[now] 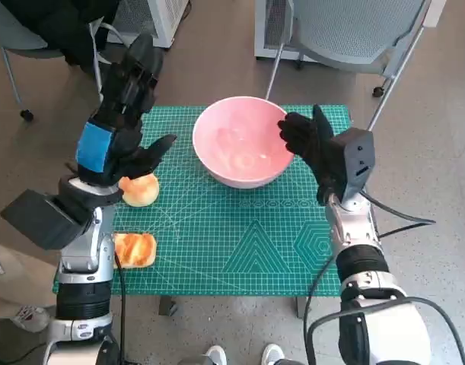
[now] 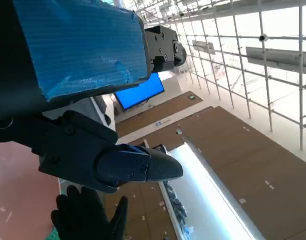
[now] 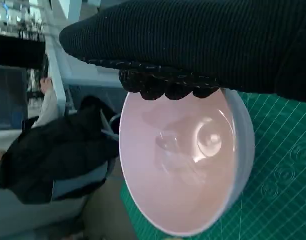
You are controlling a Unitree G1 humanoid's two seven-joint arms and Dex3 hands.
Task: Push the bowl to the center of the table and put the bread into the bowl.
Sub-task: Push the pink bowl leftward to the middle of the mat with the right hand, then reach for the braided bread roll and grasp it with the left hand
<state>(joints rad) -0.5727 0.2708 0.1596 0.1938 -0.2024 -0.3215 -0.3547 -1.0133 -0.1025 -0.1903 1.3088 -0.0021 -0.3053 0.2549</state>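
Observation:
A pale pink bowl (image 1: 243, 141) stands empty on the green cutting mat (image 1: 247, 243), at the far middle of the table. My right hand (image 1: 310, 137), gloved with fingers spread, lies against the bowl's right rim; the right wrist view shows the glove (image 3: 203, 45) over the rim of the bowl (image 3: 188, 160). A round bread roll (image 1: 140, 190) lies at the mat's left edge. My left hand (image 1: 122, 114) hangs raised above it, fingers apart and holding nothing. The left wrist view shows the blue-taped hand (image 2: 107, 160), part of the bowl, my right hand and a blue screen. A toasted bread piece (image 1: 135, 249) lies nearer, at the left front.
A chair with a dark jacket over it stands behind the table's left corner. A grey chair (image 1: 346, 30) with metal legs stands behind the right. Shoes (image 1: 217, 354) show at the table's near edge.

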